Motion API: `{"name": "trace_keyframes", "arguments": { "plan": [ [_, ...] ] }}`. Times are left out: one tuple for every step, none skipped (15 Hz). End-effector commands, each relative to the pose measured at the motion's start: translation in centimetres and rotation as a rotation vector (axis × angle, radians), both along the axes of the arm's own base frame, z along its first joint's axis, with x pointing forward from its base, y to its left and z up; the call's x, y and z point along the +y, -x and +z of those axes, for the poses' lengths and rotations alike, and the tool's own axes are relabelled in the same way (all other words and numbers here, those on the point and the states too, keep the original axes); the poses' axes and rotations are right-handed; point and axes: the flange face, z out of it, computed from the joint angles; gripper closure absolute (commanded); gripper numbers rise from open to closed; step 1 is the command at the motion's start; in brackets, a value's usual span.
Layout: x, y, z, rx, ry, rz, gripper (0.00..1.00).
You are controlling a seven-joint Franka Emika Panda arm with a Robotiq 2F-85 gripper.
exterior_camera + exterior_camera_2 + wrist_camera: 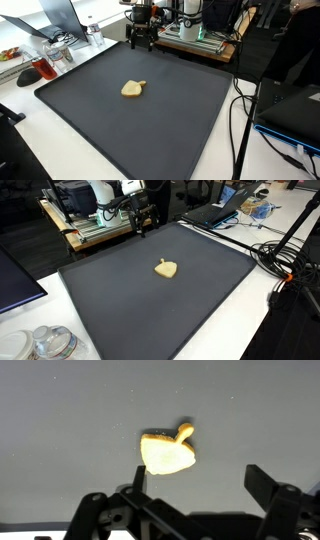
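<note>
The dark mat (180,120) on the white table (50,135) carries one yellow piece (133,89).

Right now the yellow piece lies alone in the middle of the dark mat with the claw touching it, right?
No, the claw is not touching it. In both exterior views it hangs at the edge of the dark mat, well apart from the yellow piece, which does lie alone in the middle.
</note>
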Motion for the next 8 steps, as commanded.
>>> {"name": "trace_keyframes", "arguments": {
  "plan": [
    [0.0, 0.0, 0.0, 0.000, 0.000, 0.000, 0.00],
    [0.0, 0.0, 0.0, 0.000, 0.000, 0.000, 0.00],
    [0.2, -0.2, -0.2, 0.002, 0.018, 0.018, 0.00],
    [0.1, -0.8, -0.8, 0.000, 0.047, 0.012, 0.00],
    [0.0, -1.0, -1.4, 0.018, 0.079, 0.047, 0.00],
    [-0.1, -1.4, -1.5, 0.034, 0.097, 0.082, 0.00],
    [-0.2, -2.1, -1.3, 0.049, 0.120, 0.123, 0.00],
    [-0.3, -2.6, -1.3, 0.059, 0.149, 0.163, 0.00]
  ]
}}
